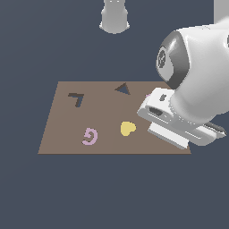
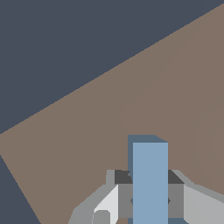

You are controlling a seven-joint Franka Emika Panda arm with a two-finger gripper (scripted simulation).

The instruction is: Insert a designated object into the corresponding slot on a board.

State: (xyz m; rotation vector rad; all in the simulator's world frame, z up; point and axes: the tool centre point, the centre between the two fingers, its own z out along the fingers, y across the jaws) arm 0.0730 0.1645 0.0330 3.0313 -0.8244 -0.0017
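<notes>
Blue L-shaped block (image 2: 150,181) stands between the gripper (image 2: 150,200) fingers (image 2: 125,199) in the wrist view, low and right of centre in that frame, and the pads press on both of its sides, so the fingers are closed on it. Brown board (image 2: 166,96) fills most of the frame behind it.

In the exterior view the block itself is hidden: the white arm (image 1: 197,76) and its hand (image 1: 172,118) cover the board's right edge, at the right middle of the frame. The board (image 1: 62,134) lies across the frame's centre. The L-shaped slot (image 1: 76,97) is near the board's upper left corner, well apart from the hand. Between them sit a dark triangular cutout (image 1: 123,89) near the upper edge, a yellow heart (image 1: 127,128) at centre and a pink spiral (image 1: 90,136) lower left. A sliver of pink (image 1: 147,95) shows just beside the hand. A grey robot base (image 1: 115,17) stands at top centre.

No writing or label can be read anywhere.
</notes>
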